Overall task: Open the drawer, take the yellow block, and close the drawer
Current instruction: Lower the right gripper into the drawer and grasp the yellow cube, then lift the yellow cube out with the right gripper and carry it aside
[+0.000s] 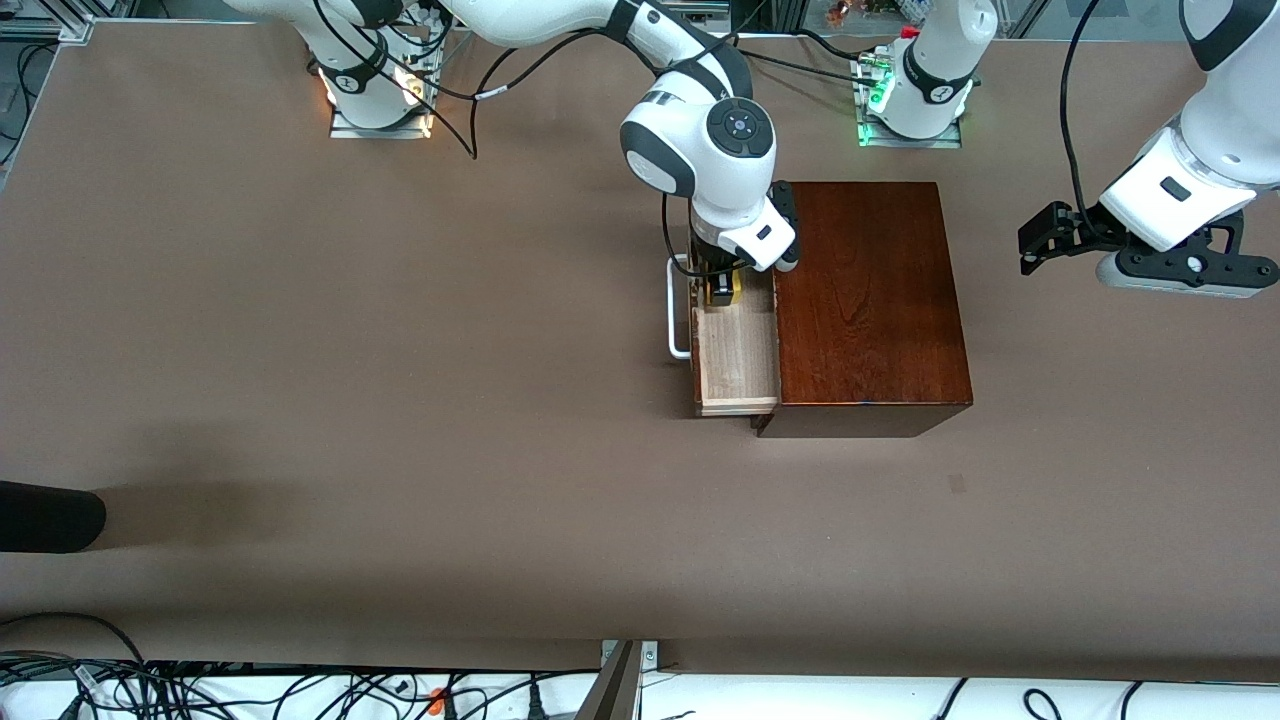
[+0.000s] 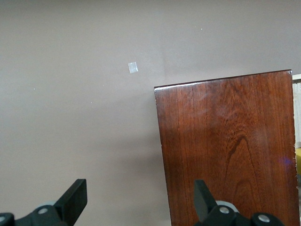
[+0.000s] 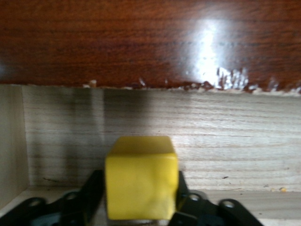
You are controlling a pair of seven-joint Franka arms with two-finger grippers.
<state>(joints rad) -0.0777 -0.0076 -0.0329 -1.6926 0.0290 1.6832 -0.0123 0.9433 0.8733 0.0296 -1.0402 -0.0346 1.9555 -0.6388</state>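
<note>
The dark reddish-brown wooden box [image 1: 870, 300] stands mid-table, and its drawer [image 1: 738, 355] is pulled out toward the right arm's end, showing its pale inside and white handle [image 1: 676, 310]. My right gripper [image 1: 722, 285] reaches down into the drawer's end nearest the robot bases. It is closing on the yellow block [image 1: 736, 284]. In the right wrist view the block [image 3: 141, 181] sits between both fingers [image 3: 91, 190] over the pale drawer floor [image 3: 225, 146]. My left gripper [image 1: 1035, 240] waits open and empty in the air past the box toward the left arm's end; its wrist view [image 2: 139, 202] shows the box top [image 2: 230, 150].
A small pale tape mark [image 1: 957, 483] lies on the brown table nearer the front camera than the box; it also shows in the left wrist view [image 2: 133, 68]. A dark object [image 1: 45, 515] juts in at the table's edge at the right arm's end. Cables run along the front edge.
</note>
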